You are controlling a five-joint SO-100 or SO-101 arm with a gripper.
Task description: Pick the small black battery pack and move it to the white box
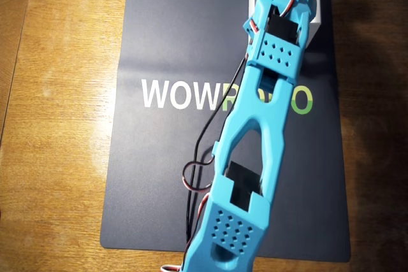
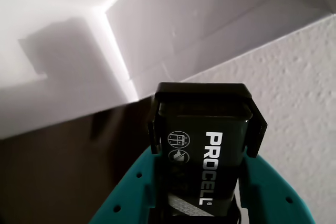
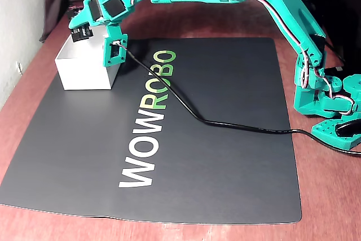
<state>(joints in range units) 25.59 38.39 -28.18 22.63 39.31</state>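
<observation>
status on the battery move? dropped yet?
Pick looks done: the gripper is shut on the small black battery pack, "PROCELL" readable in the wrist view. In hand: the carry, with the battery held above the white box in the fixed view. Left: release into the box.

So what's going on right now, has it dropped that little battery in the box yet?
Gripper shut on the battery pack. Not dropped yet, held above the white box. Nothing seen in the way.

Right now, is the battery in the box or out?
Out: the tool holds the battery pack above the white box.
</observation>
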